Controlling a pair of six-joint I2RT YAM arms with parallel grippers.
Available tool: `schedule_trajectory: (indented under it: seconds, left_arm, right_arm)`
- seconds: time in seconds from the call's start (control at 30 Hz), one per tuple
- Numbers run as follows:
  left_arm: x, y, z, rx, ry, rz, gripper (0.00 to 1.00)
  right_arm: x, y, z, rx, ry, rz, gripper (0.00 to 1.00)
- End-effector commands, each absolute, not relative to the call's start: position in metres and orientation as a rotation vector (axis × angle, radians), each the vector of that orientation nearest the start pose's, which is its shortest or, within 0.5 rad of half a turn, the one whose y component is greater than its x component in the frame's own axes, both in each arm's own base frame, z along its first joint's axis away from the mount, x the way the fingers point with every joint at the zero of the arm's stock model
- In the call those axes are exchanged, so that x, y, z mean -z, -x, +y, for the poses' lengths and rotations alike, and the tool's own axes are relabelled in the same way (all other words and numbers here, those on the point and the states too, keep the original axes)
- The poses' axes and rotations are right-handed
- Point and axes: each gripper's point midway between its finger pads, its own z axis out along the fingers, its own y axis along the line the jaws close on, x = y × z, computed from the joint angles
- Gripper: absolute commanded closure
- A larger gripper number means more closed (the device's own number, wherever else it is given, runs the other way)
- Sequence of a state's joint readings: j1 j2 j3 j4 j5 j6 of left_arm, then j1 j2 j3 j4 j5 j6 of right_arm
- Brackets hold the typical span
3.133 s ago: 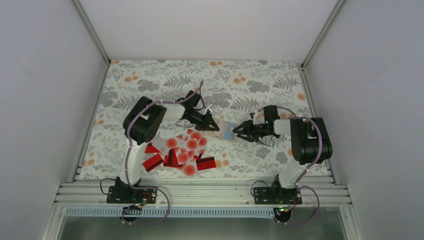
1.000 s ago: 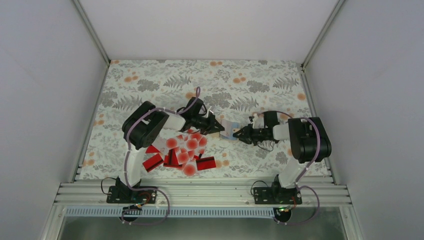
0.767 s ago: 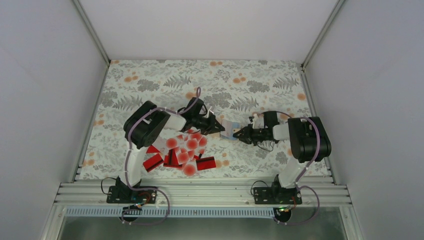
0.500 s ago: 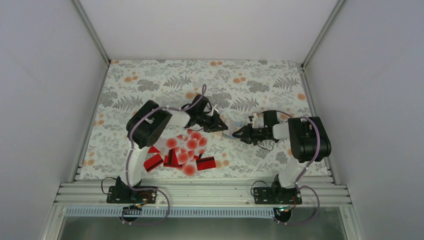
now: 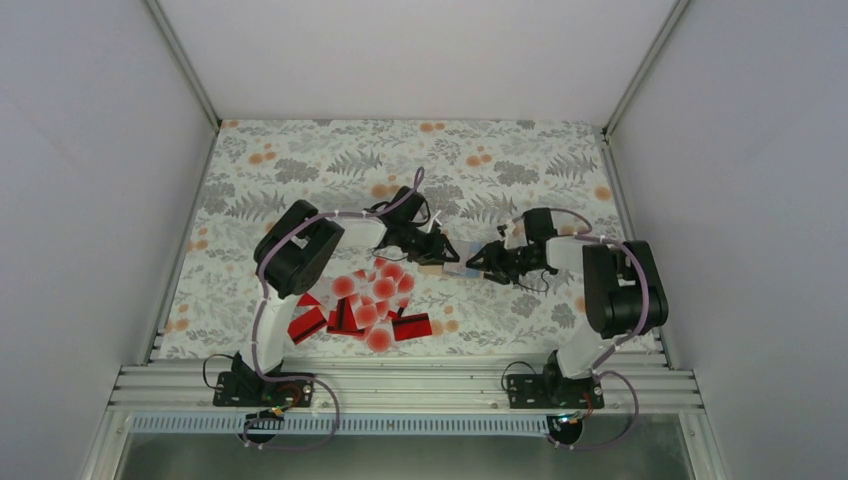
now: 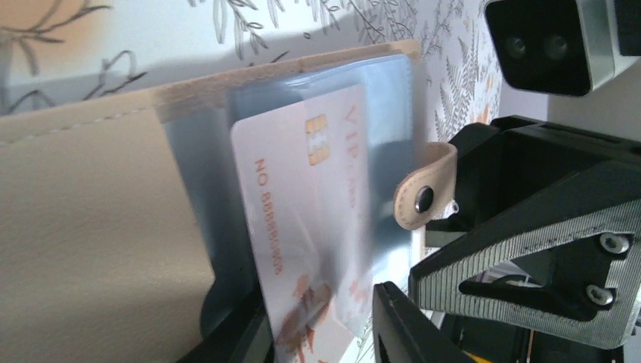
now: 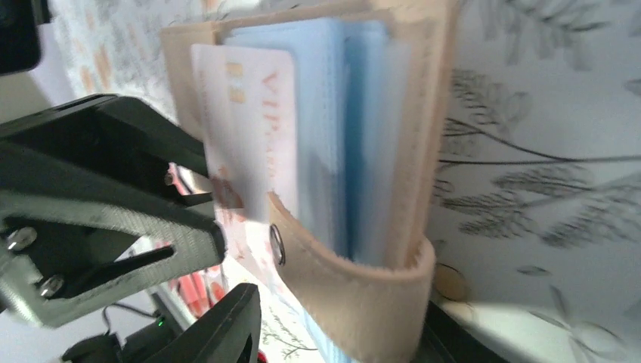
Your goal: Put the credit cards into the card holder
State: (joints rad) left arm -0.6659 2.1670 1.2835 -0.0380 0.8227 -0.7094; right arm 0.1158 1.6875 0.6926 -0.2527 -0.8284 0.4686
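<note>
Floral table (image 5: 330, 150), card holder (image 5: 455, 262) open, white card (image 6: 302, 219) lengthwise toward left jaws

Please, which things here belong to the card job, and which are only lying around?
Job:
holder
card, partly in a sleeve of the holder
loose cards
left end effector
right end effector

Not part of it:
floral cloth
metal rail
</note>
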Motion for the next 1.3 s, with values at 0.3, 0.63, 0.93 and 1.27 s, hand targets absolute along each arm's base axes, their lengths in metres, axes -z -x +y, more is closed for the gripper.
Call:
schedule_trajectory:
  seconds: [0.3, 0.63, 0.93, 1.27]
  left_arm:
    - [-0.016, -0.312, -0.375, 1.132, -0.434, 2.893, 0.43]
    - [-0.018, -0.319, -0.367, 0.930, -0.527, 2.909, 0.31]
    - [-0.016, -0.327, -0.359, 0.729, -0.610, 2.921, 0.12]
    - [-0.028, -0.334, -0.357, 0.474, -0.744, 2.866, 0.00]
  right_arm:
    - [-0.008, -0.270, 0.101, -0.694, -0.451, 2.975, 0.59]
    - [-0.017, -0.286, 0.128, -0.939, -0.432, 2.894, 0.69]
    - [-0.013, -0.299, 0.140, -1.056, -0.465, 2.864, 0.71]
    - [-0.010, -0.309, 0.144, -1.077, -0.474, 2.865, 0.72]
